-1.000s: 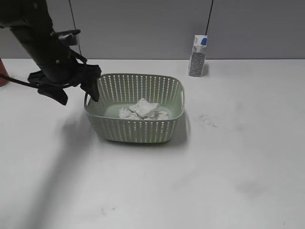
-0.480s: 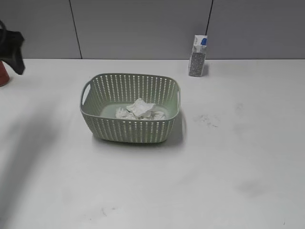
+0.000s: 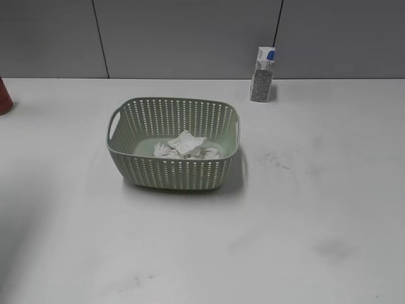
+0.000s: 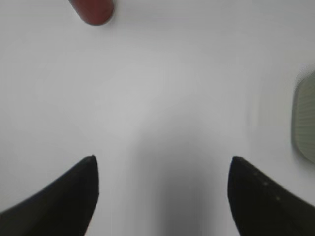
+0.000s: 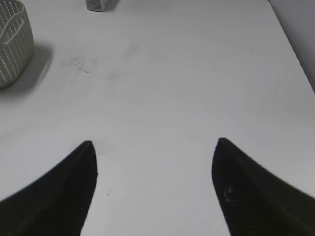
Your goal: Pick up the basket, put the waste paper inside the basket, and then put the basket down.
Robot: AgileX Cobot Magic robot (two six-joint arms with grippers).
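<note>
Basket point(image 3: 173, 143) set down on the worktop point(image 3: 304, 215), waste paper point(image 3: 186, 146) inside.
Left tool point(image 4: 162, 167) and right tool point(image 5: 153, 150) hang spread apart, empty; retreat should stay well apart from the basket.

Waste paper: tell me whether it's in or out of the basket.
In. The waste paper lies on the floor of the basket, white wads showing above the front wall; none lies on the table.
</note>
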